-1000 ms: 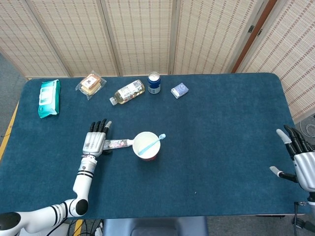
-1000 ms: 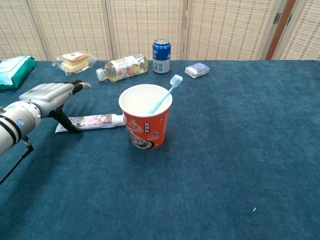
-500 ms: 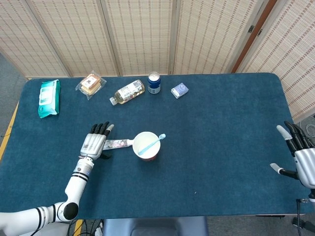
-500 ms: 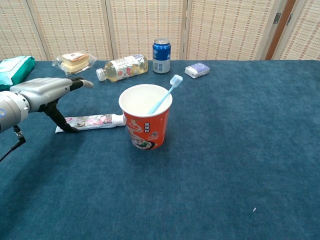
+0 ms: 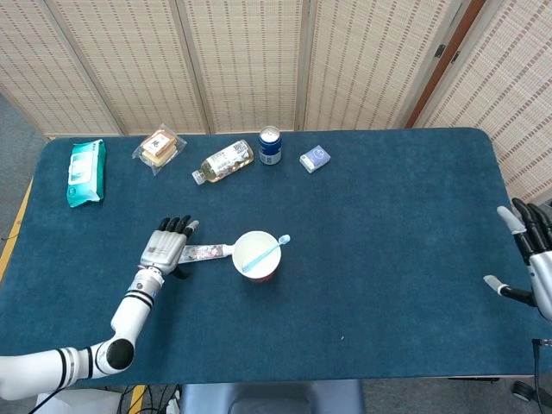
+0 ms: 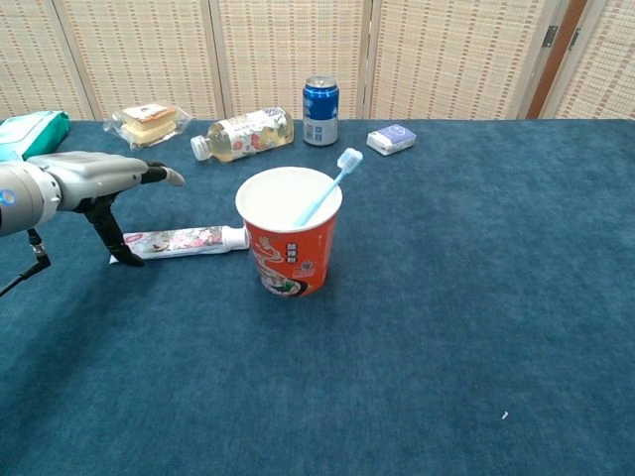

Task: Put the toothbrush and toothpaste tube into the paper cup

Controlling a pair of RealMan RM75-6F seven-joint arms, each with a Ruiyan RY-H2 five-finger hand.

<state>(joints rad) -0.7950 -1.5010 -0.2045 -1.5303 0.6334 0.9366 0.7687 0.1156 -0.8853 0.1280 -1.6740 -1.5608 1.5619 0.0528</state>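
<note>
Blue toothbrush (image 6: 330, 186) already stands in the paper cup (image 6: 289, 244). Toothpaste tube (image 6: 181, 241) lies flat under my left hand (image 6: 84, 181), fingers spread above it, thumb down at its crimped tail, holding nothing. Tube looks light, soft, slick; I'd pinch mid-body near the stiffer cap end. Right hand (image 5: 535, 259) is open, idle, far off.
</note>
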